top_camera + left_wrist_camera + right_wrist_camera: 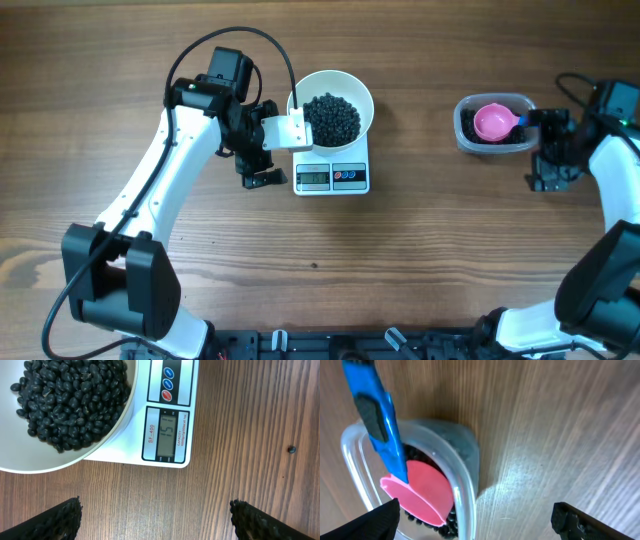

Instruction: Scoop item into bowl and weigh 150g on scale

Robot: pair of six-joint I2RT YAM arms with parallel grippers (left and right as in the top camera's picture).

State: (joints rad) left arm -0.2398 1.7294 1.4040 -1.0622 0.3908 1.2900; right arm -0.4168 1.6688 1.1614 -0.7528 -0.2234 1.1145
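Observation:
The white bowl (352, 88) stands on the scale (332, 177) and holds a dark heap of black beans (331, 117). In the left wrist view the bowl (95, 447) and its beans (70, 400) fill the upper left, and the scale's display (166, 435) is lit. My left gripper (260, 180) (156, 505) hangs open over bare wood just left of the scale, nothing between its fingers. My right gripper (548, 182) (475, 507) is open too, beside the clear tub (465, 135) (465, 450) and holding nothing.
The pink scoop (492, 122) (422, 490) with its blue handle (380, 425) rests in the tub on leftover beans (452, 520). One stray bean (292, 450) lies on the wood in front of the scale.

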